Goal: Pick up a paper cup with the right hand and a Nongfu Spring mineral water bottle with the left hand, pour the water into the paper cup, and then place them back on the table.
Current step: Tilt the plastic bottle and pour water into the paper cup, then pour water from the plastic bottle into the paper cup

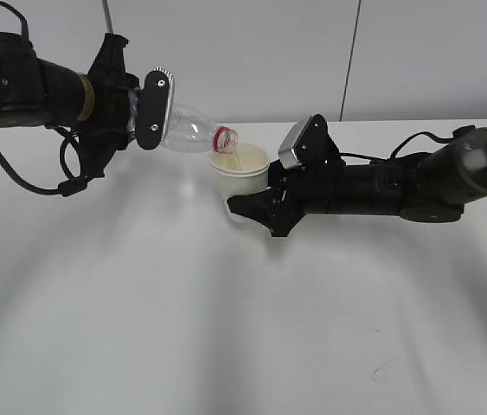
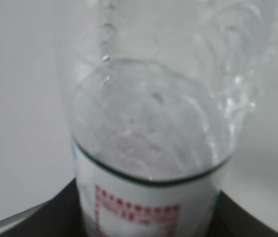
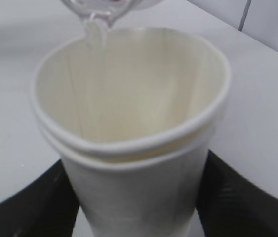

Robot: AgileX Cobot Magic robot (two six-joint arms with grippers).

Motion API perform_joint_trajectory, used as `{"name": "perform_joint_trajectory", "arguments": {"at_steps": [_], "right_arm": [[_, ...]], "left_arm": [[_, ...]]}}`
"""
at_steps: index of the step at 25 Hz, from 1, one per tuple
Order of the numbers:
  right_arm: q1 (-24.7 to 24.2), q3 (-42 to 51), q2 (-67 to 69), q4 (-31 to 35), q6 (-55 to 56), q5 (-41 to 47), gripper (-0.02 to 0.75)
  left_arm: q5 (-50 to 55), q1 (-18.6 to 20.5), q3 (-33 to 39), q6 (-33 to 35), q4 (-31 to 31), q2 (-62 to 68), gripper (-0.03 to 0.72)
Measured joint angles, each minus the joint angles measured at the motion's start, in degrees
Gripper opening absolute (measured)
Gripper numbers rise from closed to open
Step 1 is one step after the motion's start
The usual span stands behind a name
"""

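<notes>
Water (image 3: pixel 95 30) runs in a thin stream from one bottle (image 1: pixel 189 130) tipped above one cup (image 1: pixel 241 169). Left gripper (image 1: pixel 150 111) is clamped on the bottle; right gripper (image 1: pixel 256 206) is clamped on the cup, held above the counter (image 1: pixel 226 328).

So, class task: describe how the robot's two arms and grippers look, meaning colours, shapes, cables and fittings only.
Both arms are black and tubular. The left arm has a brass-coloured ring at the wrist, loose black cables looping below, and a black gripper with silver screws. The right arm carries a small grey-silver camera block above its black two-finger gripper.
</notes>
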Motion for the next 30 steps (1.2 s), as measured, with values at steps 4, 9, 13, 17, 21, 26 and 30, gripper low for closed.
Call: {"name": "perform_joint_trajectory", "arguments": {"at_steps": [4, 9, 13, 17, 21, 26, 30], "right_arm": [[0.0, 0.0, 0.0, -1.0, 0.2, -0.3, 0.494], [0.0, 0.0, 0.0, -3.3, 1.3, -0.3, 0.494], [0.0, 0.0, 0.1, -3.7, 1.8, -0.3, 0.494], [0.0, 0.0, 0.1, -3.8, 2.0, -0.4, 0.494], [0.0, 0.0, 0.1, -4.0, 2.0, -0.4, 0.494], [0.0, 0.0, 0.1, -5.8, 2.1, -0.4, 0.494], [0.0, 0.0, 0.1, -6.0, 2.3, -0.5, 0.494]], "left_arm": [[0.3, 0.0, 0.0, 0.0, 0.1, 0.0, 0.326], [0.3, 0.0, 0.0, 0.0, 0.5, 0.0, 0.326], [0.4, 0.0, 0.0, 0.0, 1.2, 0.0, 0.325], [0.7, 0.0, 0.0, 0.0, 1.9, 0.0, 0.325], [0.7, 0.0, 0.0, 0.0, 2.6, 0.0, 0.325], [0.7, 0.0, 0.0, 0.0, 3.0, 0.0, 0.325], [0.8, 0.0, 0.0, 0.0, 3.2, 0.0, 0.325]]}}
